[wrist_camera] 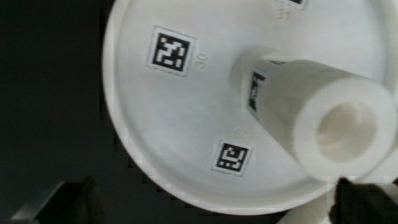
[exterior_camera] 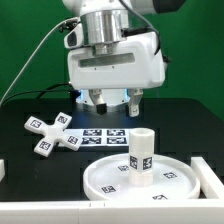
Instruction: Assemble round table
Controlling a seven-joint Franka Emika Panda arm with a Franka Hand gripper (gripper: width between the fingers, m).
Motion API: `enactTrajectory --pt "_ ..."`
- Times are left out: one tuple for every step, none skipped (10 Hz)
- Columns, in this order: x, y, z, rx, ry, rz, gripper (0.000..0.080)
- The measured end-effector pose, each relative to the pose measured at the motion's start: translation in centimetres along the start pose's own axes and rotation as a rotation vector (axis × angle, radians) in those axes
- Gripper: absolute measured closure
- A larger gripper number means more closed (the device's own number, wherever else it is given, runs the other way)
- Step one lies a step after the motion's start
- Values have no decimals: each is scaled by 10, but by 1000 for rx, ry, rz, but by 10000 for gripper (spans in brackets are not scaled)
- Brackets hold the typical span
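The large rimmed round disc (exterior_camera: pixel 140 177) lies flat on the black table at the front, towards the exterior view's right. The short cylindrical leg (exterior_camera: pixel 141 157) stands upright at its centre. The cross-shaped base (exterior_camera: pixel 52 131) lies on the table at the exterior view's left. My gripper (exterior_camera: pixel 111 99) hangs above the table behind the disc, open and empty. In the wrist view the disc (wrist_camera: pixel 187 110) and the leg (wrist_camera: pixel 320 115) fill the frame, and the dark fingertips (wrist_camera: pixel 68 200) stand wide apart on either side of the disc's edge.
The marker board (exterior_camera: pixel 105 133) lies flat on the table under the gripper, between the base and the disc. A white block (exterior_camera: pixel 211 178) sits at the exterior view's right edge. A white ledge (exterior_camera: pixel 40 210) runs along the front.
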State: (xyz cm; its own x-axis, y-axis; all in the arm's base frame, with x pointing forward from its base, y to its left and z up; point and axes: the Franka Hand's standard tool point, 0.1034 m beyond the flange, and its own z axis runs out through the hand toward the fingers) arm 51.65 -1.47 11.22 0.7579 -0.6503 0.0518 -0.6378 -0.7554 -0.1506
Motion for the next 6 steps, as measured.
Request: enactTrajectory --pt "0 17 1 -8 -9 -136 150" --pt "-3 25 -1 -8 -16 -232 150" --pt "-5 29 -1 -11 -6 -334 150" --pt "-4 28 -3 -6 -3 -371 150" --pt "-4 29 -2 -8 -5 -414 150" --pt "-4 29 -2 -11 -5 -496 150"
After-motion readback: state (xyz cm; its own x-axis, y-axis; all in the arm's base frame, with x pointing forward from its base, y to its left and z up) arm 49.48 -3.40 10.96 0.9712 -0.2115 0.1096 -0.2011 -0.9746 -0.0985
